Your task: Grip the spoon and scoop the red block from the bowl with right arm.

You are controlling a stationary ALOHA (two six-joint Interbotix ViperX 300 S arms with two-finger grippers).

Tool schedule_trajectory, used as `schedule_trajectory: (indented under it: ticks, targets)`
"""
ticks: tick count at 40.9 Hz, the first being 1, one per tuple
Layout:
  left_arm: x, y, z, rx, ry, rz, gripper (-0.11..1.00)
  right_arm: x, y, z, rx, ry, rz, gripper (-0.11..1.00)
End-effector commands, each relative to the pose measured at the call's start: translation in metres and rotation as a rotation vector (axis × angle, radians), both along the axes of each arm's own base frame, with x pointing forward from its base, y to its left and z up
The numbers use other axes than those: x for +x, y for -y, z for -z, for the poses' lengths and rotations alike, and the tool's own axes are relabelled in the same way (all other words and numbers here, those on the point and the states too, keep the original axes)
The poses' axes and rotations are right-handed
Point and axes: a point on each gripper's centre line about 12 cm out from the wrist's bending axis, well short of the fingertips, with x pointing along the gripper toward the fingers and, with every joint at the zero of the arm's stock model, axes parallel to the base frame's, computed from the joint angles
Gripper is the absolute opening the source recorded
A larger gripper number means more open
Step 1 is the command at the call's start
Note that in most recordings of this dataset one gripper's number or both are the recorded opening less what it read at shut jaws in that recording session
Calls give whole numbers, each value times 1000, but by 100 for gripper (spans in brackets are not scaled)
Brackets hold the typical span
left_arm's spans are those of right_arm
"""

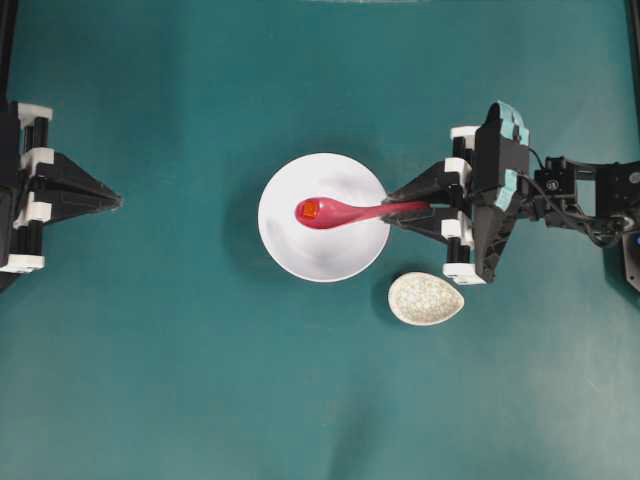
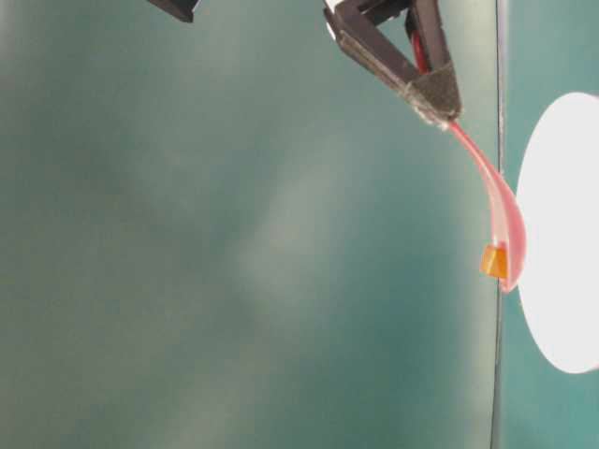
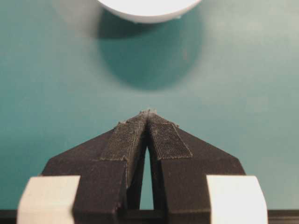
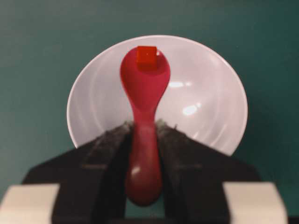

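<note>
My right gripper is shut on the handle of the glossy pink-red spoon. The spoon reaches out over the white bowl. A tiny red block sits in the spoon's scoop near its tip. In the table-level view the spoon curves down from the gripper with the block resting on it, held in front of the bowl. My left gripper rests shut and holding nothing at the left edge of the table.
A small speckled beige teardrop dish lies just right of the bowl's lower edge, below the right gripper. The table is covered with a teal mat. The bowl's rim shows at the top of the left wrist view.
</note>
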Motion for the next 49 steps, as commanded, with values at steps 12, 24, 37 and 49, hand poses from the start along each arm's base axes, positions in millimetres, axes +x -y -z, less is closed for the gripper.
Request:
schedule_trajectory:
  ticks: [12, 24, 37, 49]
  targets:
    - [4, -1, -12, 33, 30, 13, -1, 4, -1, -9, -5, 38, -2, 24]
    - [4, -1, -12, 20, 30, 6, -1, 4, -1, -11, -6, 42, -3, 24]
    - [4, -1, -12, 11, 32, 2, -1, 1, -1, -14, -14, 48, -7, 24]
    - [4, -1, -13, 6, 33, -1, -1, -4, -1, -25, -17, 82, -8, 24]
